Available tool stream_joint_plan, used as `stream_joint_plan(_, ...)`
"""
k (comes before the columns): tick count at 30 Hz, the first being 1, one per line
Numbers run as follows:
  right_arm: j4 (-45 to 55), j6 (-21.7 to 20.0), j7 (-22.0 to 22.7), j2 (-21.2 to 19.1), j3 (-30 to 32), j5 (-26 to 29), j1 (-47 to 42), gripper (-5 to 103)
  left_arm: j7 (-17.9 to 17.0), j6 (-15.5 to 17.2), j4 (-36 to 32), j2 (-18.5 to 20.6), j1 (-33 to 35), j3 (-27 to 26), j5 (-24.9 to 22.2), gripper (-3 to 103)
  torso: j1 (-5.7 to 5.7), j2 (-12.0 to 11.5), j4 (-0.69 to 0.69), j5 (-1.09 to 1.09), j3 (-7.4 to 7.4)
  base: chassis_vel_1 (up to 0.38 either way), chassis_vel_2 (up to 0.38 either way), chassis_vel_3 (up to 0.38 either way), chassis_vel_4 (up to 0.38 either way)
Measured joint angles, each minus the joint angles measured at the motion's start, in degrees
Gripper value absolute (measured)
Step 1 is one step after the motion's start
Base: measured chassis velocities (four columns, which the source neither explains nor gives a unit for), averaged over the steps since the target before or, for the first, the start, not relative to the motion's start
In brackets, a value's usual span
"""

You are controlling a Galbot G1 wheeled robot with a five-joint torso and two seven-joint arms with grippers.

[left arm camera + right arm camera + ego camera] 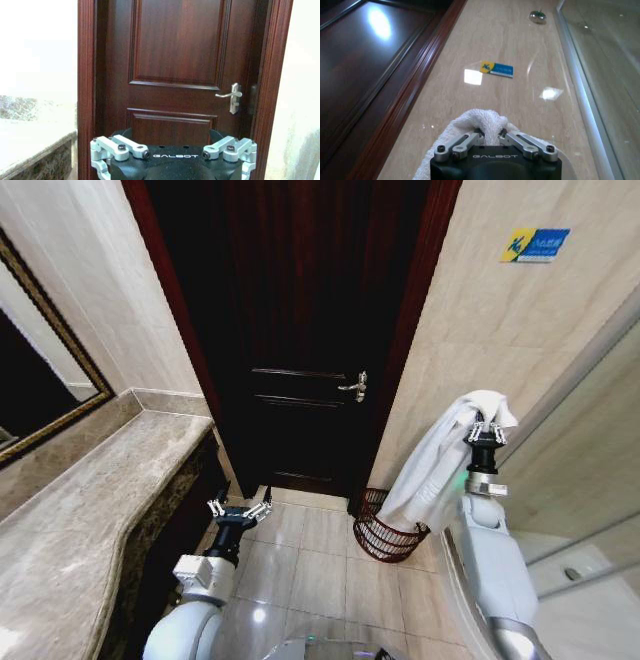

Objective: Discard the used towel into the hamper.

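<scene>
Gripping the white towel (440, 455) by its top fold, the right hand (487, 432) holds it high so the cloth hangs down into the hamper (385, 528) on the far-right floor; left hand (240, 508) waits low, fingers wide

A dark reddish-brown panelled door (305, 330) stood shut in its matching frame, a silver lever handle (354, 387) on its right side. Left of the door ran a mottled marble counter (75, 510), and above that counter hung a gilt-framed mirror (35, 375). Right of the door, the beige tiled wall (480, 330) carried a small blue and yellow sign (535, 245). Below the door lay glossy beige floor tiles (310, 565), which caught the ceiling light.
</scene>
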Motion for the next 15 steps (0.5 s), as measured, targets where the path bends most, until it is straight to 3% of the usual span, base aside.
stream_joint_plan(15, -6.1, 0.1, -0.2, 1.7, -0.7, -1.9, 1.7, 11, 0.0, 0.0, 0.0, 0.0, 0.0, 0.0, 0.0, 100, 0.00, 0.0, 0.00, 0.00, 0.00, 0.000, 0.000, 0.000, 0.000)
